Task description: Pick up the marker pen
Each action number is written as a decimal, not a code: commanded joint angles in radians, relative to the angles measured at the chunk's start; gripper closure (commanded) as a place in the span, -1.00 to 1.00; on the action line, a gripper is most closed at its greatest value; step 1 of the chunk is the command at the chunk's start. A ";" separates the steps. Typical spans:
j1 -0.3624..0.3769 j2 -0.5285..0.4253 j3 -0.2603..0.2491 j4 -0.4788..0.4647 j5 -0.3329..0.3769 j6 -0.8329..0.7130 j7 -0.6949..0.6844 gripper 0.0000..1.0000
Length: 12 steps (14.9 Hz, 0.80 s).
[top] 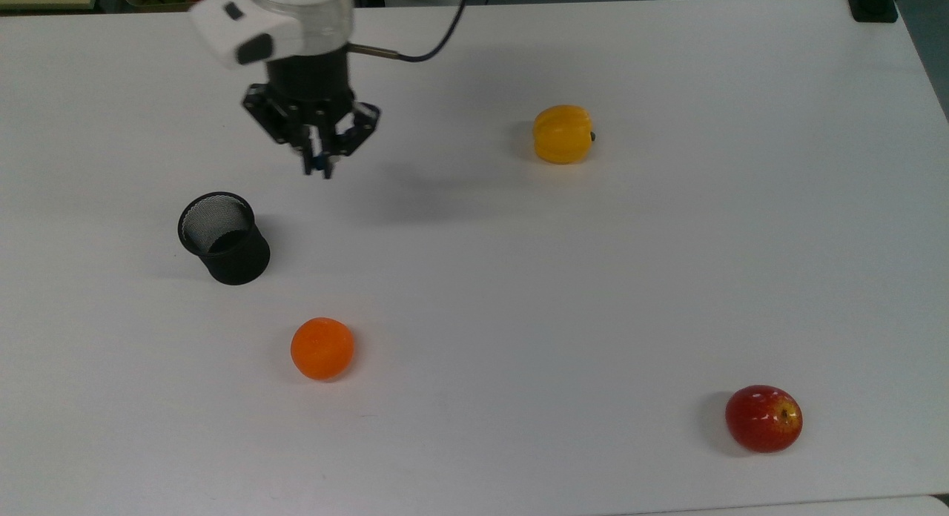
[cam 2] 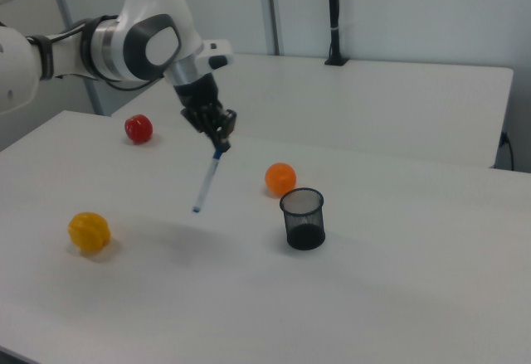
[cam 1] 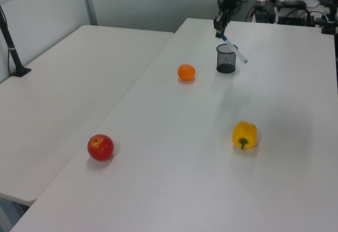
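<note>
End effector (cam 2: 221,142) pinches the slim white marker pen with blue cap (cam 2: 207,180) by its top end — pen hangs tilted in the air at about 2 o'clock from the black mesh cup (top: 223,237) in the top view, clear of the white desk (top: 519,293). Take looks essentially done — only holding or carrying away left.

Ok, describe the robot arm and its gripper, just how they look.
The arm has glossy white rounded shells with dark grey joint sections and a small blue light on top. A silver metal ring and a white block with dark buttons sit at the wrist. Below is a black cylindrical body carrying the black two-finger linkage gripper. A thin dark cable loops from the wrist.
</note>
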 commanded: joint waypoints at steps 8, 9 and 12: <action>0.162 0.063 0.000 -0.038 0.076 -0.203 0.022 0.79; 0.168 0.085 0.000 -0.034 0.076 -0.201 0.022 0.79; 0.175 0.100 0.000 -0.039 0.074 -0.166 0.022 0.78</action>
